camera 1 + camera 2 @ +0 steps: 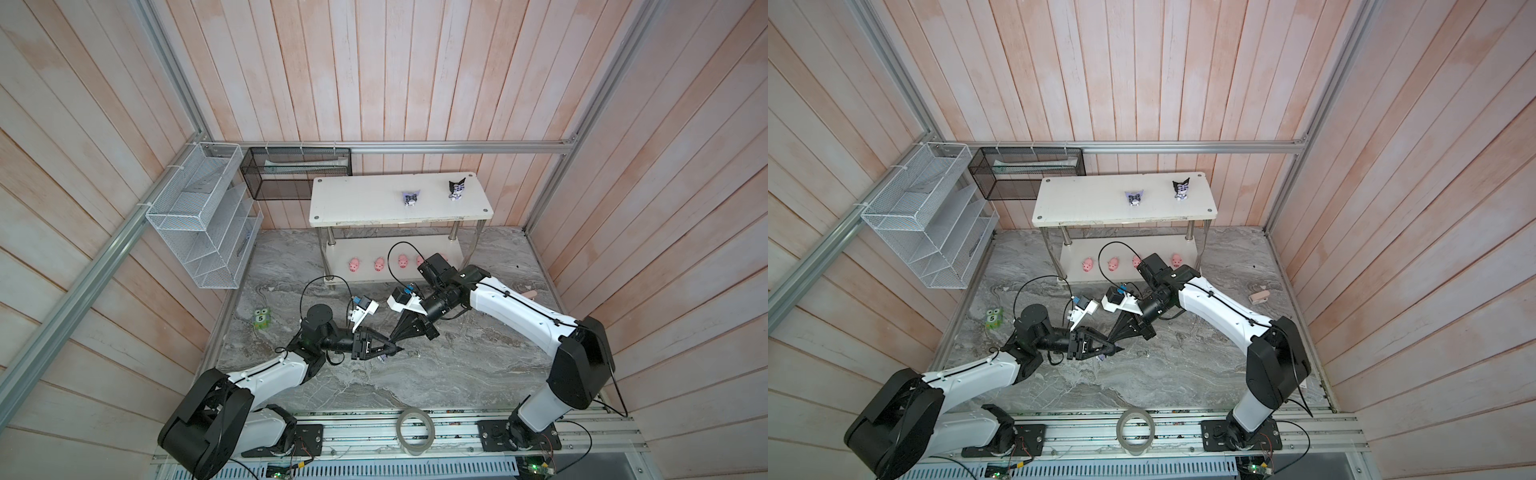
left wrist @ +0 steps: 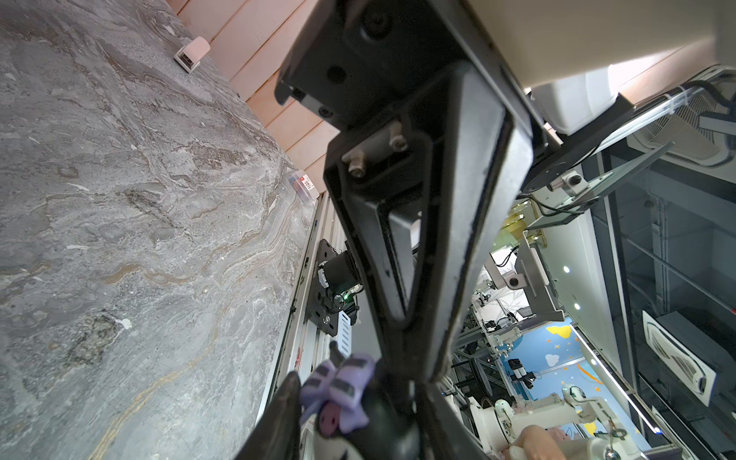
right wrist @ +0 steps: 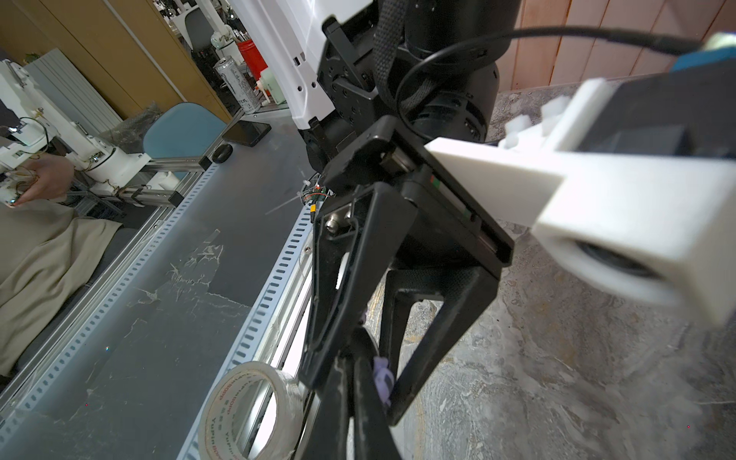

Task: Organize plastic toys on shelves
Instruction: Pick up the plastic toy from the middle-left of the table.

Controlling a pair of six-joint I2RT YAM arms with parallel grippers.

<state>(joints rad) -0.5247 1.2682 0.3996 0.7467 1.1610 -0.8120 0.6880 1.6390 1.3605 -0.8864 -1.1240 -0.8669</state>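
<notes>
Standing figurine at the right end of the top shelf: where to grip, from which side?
Likely its head, from straight above. The figurine stands upright on the top board, nothing over it and the other figurine well apart. Its pointed ears splay sideways and taper, so close the jaws on front and back, between the ears.

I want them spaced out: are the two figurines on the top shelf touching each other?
Apart. Both top views show bare white top board between the paler figurine and the darker figurine.
</notes>
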